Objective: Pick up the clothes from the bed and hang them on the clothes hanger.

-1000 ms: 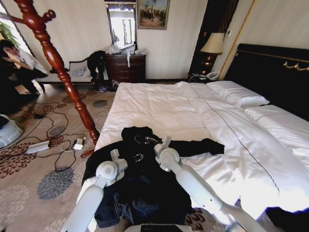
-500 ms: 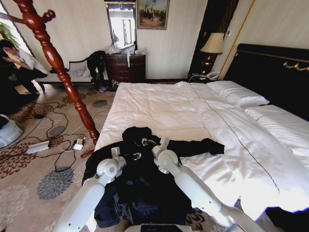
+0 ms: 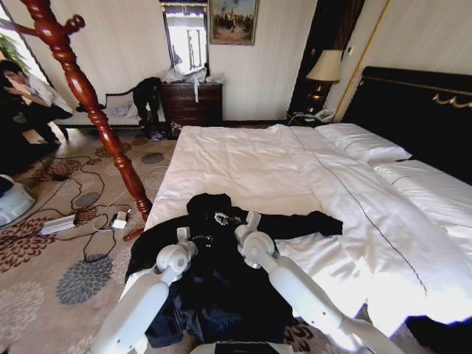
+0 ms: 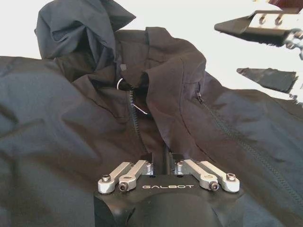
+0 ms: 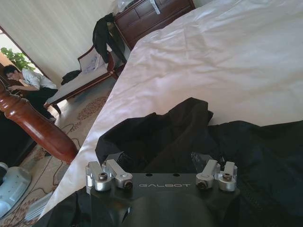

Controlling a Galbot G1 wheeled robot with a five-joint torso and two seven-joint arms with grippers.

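Observation:
The clothes (image 3: 221,287), a black coat, lie spread over the near left corner of the bed (image 3: 243,158), collar pointing away from me. My left gripper (image 3: 200,238) is down on the coat's front beside the zipper. In the left wrist view the left gripper (image 4: 164,153) has its fingers slightly apart on the clothes (image 4: 61,142). My right gripper (image 3: 223,218) hovers at the bunched collar. Its fingers stand wide apart over the clothes (image 5: 161,127), so the right gripper (image 5: 157,158) is open. The clothes hanger (image 3: 92,103), a red-brown stand, rises left of the bed.
Cables and a power strip (image 3: 59,223) lie on the patterned carpet around the stand's foot. White pillows (image 3: 361,141) and a black headboard (image 3: 420,110) are at the right. A dark dresser (image 3: 193,103) and a bench stand against the far wall.
My left gripper has moved forward and down onto the coat's front. The right gripper has shifted slightly toward the collar. The coat lies where it was.

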